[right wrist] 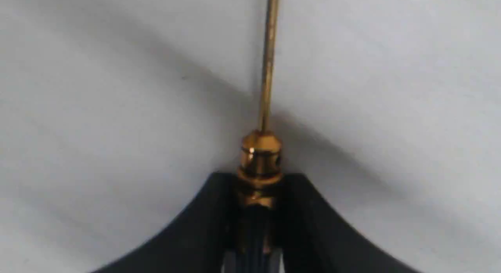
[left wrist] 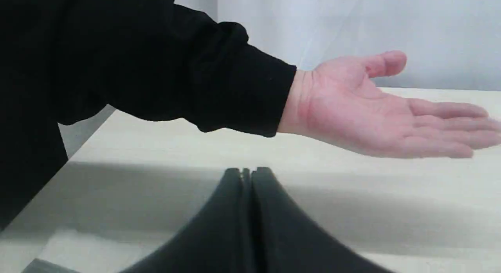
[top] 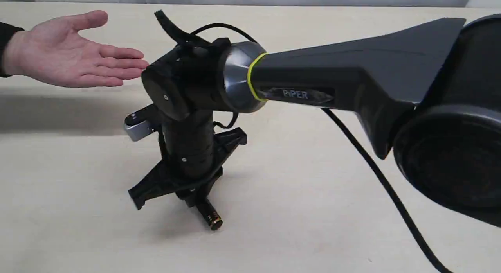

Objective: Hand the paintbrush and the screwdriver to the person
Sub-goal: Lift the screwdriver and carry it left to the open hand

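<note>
With right hand (right wrist: 258,177) clamped on screwdriver (right wrist: 261,155), lift clear of surface (top: 313,187), carry level to person (top: 66,54); leave closed left hand (left wrist: 246,173) aside.

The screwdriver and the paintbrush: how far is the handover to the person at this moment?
Done: the right gripper is shut on the screwdriver at its handle. In hand: it holds it low by the table, apart from the person's open hand, which is empty. Left: carrying the screwdriver to that palm. The paintbrush is in no view, so its handover cannot be judged; the left gripper is shut and empty.
</note>
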Tool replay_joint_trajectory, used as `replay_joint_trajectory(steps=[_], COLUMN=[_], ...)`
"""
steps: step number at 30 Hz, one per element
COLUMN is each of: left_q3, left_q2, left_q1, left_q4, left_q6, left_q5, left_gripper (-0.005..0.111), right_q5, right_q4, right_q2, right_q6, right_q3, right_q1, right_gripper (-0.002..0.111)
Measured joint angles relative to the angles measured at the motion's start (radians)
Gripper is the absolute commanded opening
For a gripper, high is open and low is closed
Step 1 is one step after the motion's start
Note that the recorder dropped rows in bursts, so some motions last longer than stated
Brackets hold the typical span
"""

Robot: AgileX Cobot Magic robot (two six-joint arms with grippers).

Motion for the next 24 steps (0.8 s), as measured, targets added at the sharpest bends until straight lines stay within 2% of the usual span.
replay_joint_trajectory(steps=[7,14,24], left_q3=[0.0,0.0,0.0], left_q2=[0.0,0.0,0.0], left_q1=[0.0,0.0,0.0], left_q4=[0.0,0.0,0.0], left_q6=[0.0,0.0,0.0], left_q5=[0.0,0.0,0.0], left_gripper=[0.0,0.0,0.0], right_q5=[0.0,-0.047,-0.055], right_q4=[0.047,0.075,0.025], right_q2=[-0.073,-0.169,-0.19], right_q6=[-0.074,-0.109,-0.124], right_q3=[0.002,-0.015,-0.269], right_q1=[0.102,0.111,0.101], right_gripper=[0.004,0.004,0.004])
